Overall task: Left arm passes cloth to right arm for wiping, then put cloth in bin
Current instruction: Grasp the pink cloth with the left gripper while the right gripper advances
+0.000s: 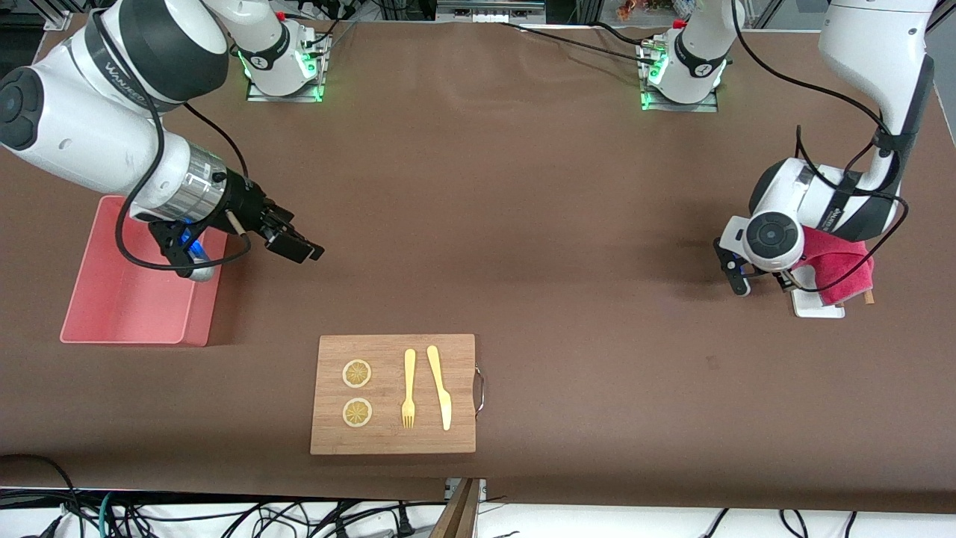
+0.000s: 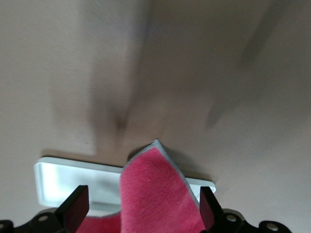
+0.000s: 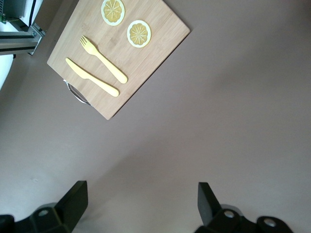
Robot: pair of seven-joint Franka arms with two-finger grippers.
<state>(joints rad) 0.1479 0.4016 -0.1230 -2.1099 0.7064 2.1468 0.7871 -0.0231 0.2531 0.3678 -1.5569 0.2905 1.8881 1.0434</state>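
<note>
- Left gripper [image 2: 141, 213], fingers spread, straddles the fuzzy crimson-pink cloth [image 2: 155, 199] lying on a small white flat tray [image 2: 73, 177]; not yet clamped.
- Right gripper [image 1: 287, 239] waits open beside the pink rectangular plastic bin [image 1: 97, 299].
- Handover, wiping and binning all remain.

— What kind of place is this?
— A robotics lab: two white arms [image 1: 97, 127] [image 1: 829, 202] are bolted to metal base plates [image 1: 287, 93] lit by green lamps.
— Anything else?
— A brown-covered table [image 1: 523, 224], aluminium framing along its edge, and loose cables [image 1: 224, 515] trailing below.
</note>
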